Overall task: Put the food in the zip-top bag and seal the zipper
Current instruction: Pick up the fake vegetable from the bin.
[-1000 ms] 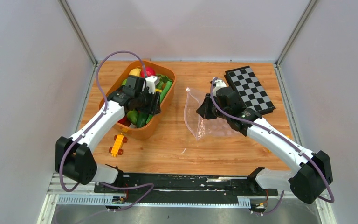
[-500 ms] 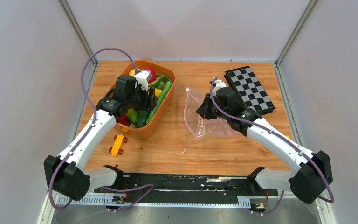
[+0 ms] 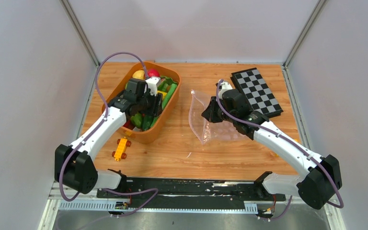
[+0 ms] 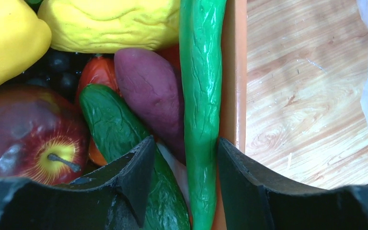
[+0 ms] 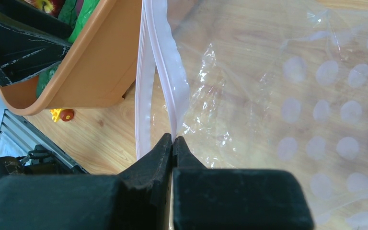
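The food lies piled in the orange tub (image 3: 160, 125): a long green pod (image 4: 200, 96), a dark green cucumber (image 4: 112, 124), a purple piece (image 4: 151, 91), a red apple (image 4: 24, 129) and a yellow pepper (image 4: 5, 43). My left gripper (image 4: 184, 158) is open, high in the tub by its right wall, with the green pod between its fingers. The clear zip-top bag (image 3: 199, 117) lies right of the tub with its mouth facing the tub. My right gripper (image 5: 173, 141) is shut on one lip of the zipper (image 5: 165, 62) and holds the mouth open.
A yellow toy car (image 3: 121, 148) lies on the wood in front of the tub. A black-and-white checkerboard (image 3: 257, 91) lies at the back right, behind my right arm. The tub's orange wall (image 4: 232, 72) stands right beside my left gripper's right finger.
My left gripper has barely moved and is still at the tub's right side. The right arm and the bag have not moved.
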`<state>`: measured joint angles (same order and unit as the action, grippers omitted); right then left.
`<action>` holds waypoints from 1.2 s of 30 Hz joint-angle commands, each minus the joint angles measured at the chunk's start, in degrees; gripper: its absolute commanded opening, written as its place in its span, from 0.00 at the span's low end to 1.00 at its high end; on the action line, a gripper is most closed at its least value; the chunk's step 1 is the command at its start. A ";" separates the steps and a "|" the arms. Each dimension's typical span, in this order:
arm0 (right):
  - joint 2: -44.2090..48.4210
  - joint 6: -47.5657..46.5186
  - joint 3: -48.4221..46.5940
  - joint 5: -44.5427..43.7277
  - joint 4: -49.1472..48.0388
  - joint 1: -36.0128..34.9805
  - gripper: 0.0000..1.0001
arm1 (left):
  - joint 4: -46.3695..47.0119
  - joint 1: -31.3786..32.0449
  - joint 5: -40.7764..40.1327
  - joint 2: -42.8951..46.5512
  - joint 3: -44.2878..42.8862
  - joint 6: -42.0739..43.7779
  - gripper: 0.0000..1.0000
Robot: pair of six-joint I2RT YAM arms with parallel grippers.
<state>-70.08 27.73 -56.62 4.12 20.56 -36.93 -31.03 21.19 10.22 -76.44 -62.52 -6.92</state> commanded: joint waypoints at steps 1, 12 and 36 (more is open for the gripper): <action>0.94 -0.76 -2.09 0.25 -1.31 0.29 0.00 | -2.45 -0.18 5.46 -1.56 -0.20 2.49 0.59; 0.53 -0.78 -2.27 0.55 -1.57 0.31 0.00 | -4.05 -0.18 10.87 -5.37 -0.59 3.25 0.57; 0.56 -0.81 -2.62 0.29 -1.21 0.30 0.00 | -1.44 -0.18 9.06 2.17 -1.18 -0.33 0.01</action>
<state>-70.08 27.73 -56.64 4.16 20.58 -36.93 -32.27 20.29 20.03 -78.13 -62.52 -5.69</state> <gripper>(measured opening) 0.015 0.283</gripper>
